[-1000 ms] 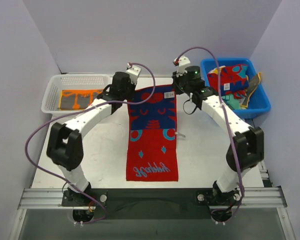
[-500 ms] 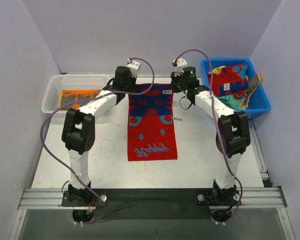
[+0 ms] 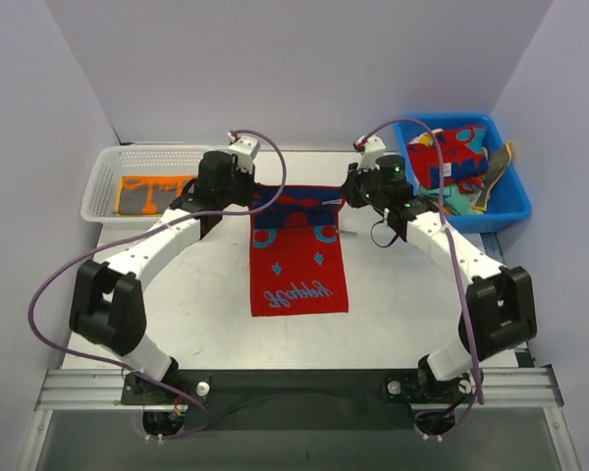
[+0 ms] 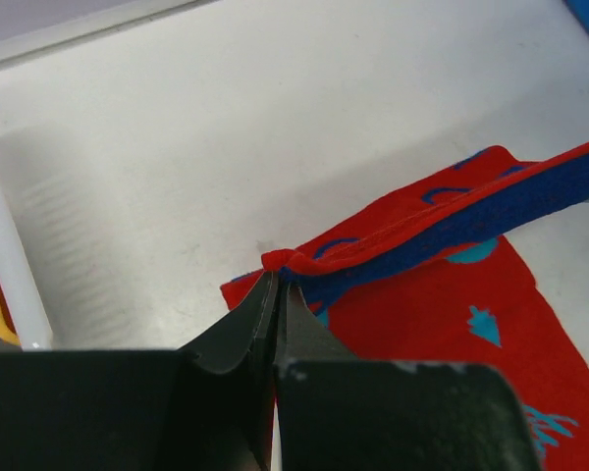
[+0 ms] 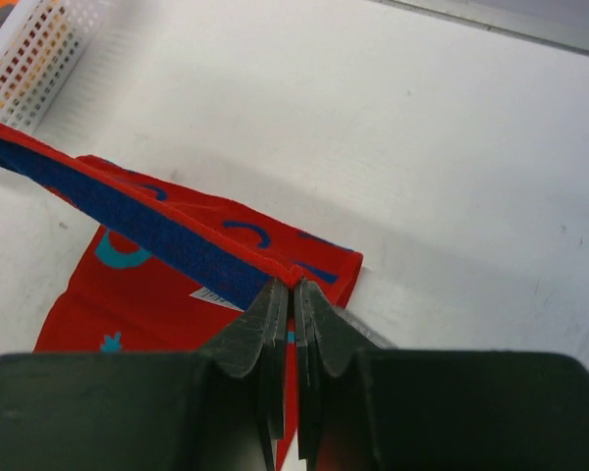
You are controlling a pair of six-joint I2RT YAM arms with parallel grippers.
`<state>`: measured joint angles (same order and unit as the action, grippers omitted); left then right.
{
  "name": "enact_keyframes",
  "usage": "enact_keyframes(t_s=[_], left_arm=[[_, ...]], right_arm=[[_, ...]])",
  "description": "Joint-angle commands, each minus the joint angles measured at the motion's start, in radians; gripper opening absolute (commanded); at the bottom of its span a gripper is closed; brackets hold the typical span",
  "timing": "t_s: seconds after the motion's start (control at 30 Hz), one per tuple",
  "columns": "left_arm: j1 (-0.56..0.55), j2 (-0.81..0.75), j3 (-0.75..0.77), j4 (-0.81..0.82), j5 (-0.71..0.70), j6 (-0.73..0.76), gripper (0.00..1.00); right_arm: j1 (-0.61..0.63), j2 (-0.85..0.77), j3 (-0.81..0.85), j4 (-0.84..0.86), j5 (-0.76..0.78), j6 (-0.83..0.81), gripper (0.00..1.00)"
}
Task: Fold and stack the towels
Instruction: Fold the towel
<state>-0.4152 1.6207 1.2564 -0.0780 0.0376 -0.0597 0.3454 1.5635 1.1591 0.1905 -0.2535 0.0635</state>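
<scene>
A red towel with blue and teal shapes (image 3: 296, 260) lies lengthwise on the white table, its far edge lifted and folding toward the near end. My left gripper (image 3: 252, 193) is shut on the towel's far left corner (image 4: 280, 261). My right gripper (image 3: 346, 195) is shut on the far right corner (image 5: 296, 273). The held edge stretches taut between them as a blue and red band (image 4: 452, 221), also in the right wrist view (image 5: 128, 211). An orange towel with dark marks (image 3: 155, 192) lies in the white mesh basket (image 3: 106, 167). More towels (image 3: 452, 157) lie heaped in the blue bin (image 3: 510, 201).
The white mesh basket stands at the far left and its wall shows in the right wrist view (image 5: 34, 54). The blue bin stands at the far right. A white label (image 5: 211, 294) shows on the towel's underside. Bare table (image 3: 187, 294) lies either side of the towel.
Both grippers first carried the towel's far edge away from me, then pulled it back toward the near end, so the far part folds over. The towel's near end slid farther from the table's front edge.
</scene>
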Motion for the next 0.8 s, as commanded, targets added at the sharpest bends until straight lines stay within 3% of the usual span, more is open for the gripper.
enact_keyframes(t_s=[0.0, 0.37, 0.77], left_arm=[[-0.01, -0.111, -0.075, -0.045, 0.065, -0.1, 0.0], [-0.099, -0.248, -0.426, -0.092, 0.073, -0.304, 0.0], [-0.132, -0.071, -0.463, -0.151, 0.024, -0.379, 0.0]], right_arm=[[0.026, -0.108, -0.074, -0.037, 0.006, 0.028, 0.0], [0.095, -0.226, -0.329, -0.129, -0.009, 0.196, 0.0], [0.053, 0.082, -0.316, -0.235, -0.116, 0.32, 0.0]])
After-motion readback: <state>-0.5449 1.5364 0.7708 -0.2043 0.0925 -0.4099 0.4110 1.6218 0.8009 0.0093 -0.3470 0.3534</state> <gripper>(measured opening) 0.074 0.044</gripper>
